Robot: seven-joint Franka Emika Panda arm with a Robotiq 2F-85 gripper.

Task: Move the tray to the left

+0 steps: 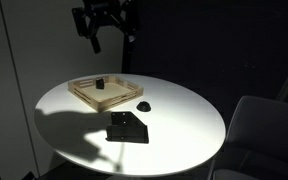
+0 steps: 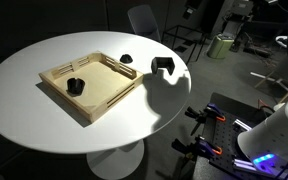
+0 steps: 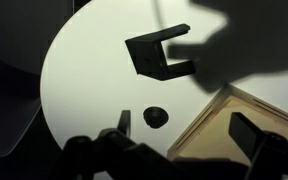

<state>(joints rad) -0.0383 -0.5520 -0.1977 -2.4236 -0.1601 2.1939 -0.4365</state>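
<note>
The wooden tray (image 1: 114,91) lies on the round white table (image 1: 184,110), towards the far side; it also shows in an exterior view (image 2: 104,92) and at the lower right of the wrist view (image 3: 217,146). A small black block (image 1: 99,84) sits inside it (image 2: 75,86). My gripper (image 1: 112,38) hangs high above the tray, open and empty. In the wrist view its fingers (image 3: 182,118) straddle the small black round piece beside the tray from well above. The gripper is out of view in the other exterior picture.
A small black round piece (image 1: 144,105) (image 2: 126,58) (image 3: 156,117) lies on the table beside the tray. A black bracket (image 1: 127,127) lies further off (image 2: 163,66) (image 3: 159,55). A grey chair (image 1: 259,130) stands by the table's edge.
</note>
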